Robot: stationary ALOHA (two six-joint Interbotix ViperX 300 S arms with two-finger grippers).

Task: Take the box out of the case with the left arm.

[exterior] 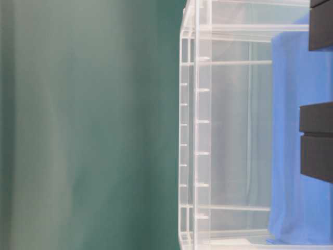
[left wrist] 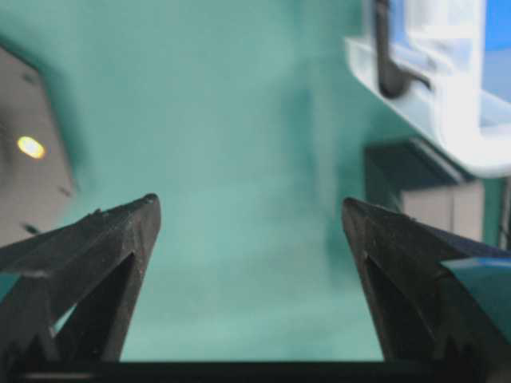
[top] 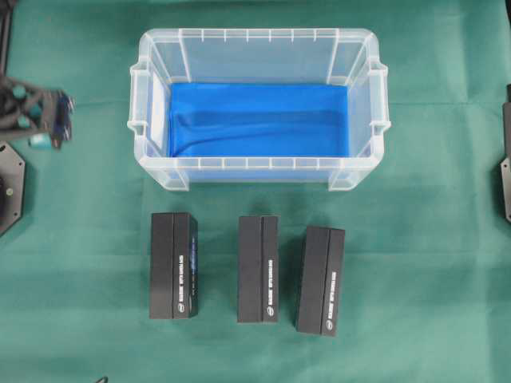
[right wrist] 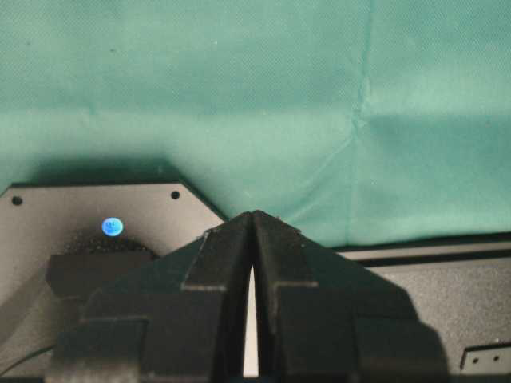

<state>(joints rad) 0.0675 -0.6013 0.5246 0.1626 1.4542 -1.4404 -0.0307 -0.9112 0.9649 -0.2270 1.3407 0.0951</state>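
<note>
The case (top: pixel 257 171) sits on the green bench (top: pixel 415 303) with its long axis running left to right in the overhead view, mouth upward, blue lining (top: pixel 255 120) bare. Three black boxes (top: pixel 258 269) lie in a row just before it, long axes pointing toward the case. The left end effector (top: pixel 36 120) is spread wide, holding nothing, well left of the case. The right end effector (right wrist: pixel 254 231) is pressed together, empty.
</note>
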